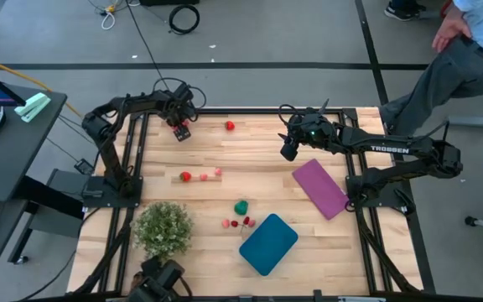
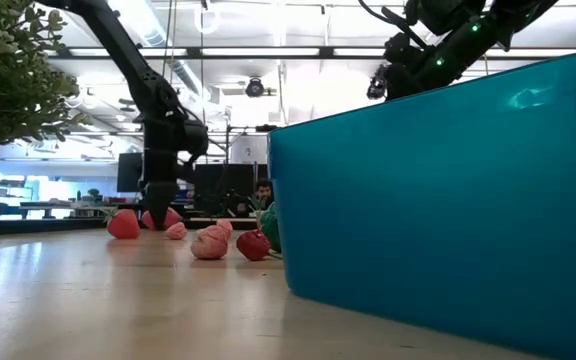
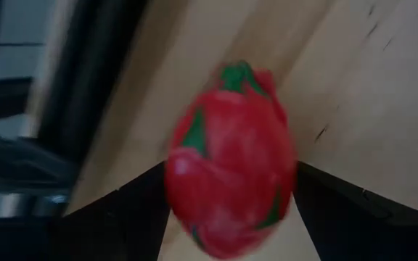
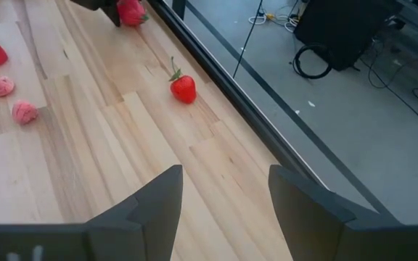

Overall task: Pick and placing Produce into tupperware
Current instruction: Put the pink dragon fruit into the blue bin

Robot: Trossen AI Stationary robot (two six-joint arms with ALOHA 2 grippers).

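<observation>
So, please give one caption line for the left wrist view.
Left pincer open around a red toy fruit with green leaves, above the wooden table.

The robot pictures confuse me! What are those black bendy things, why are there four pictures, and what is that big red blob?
The black bendy things are two robot arms at a wooden table. Each ends in a two-finger pincer called a gripper. One picture looks down from above, one looks across from table height, and two come from cameras on the arms' wrists.

The red blob is a toy fruit seen up close between the left gripper's fingers; they are still open around it, near the table's far edge. The right gripper is open and empty, above the table.

On the table lie more small red, pink and green toy foods, like a strawberry, plus a blue tub, a purple mat and a bushy plant. The tub looks empty.
</observation>
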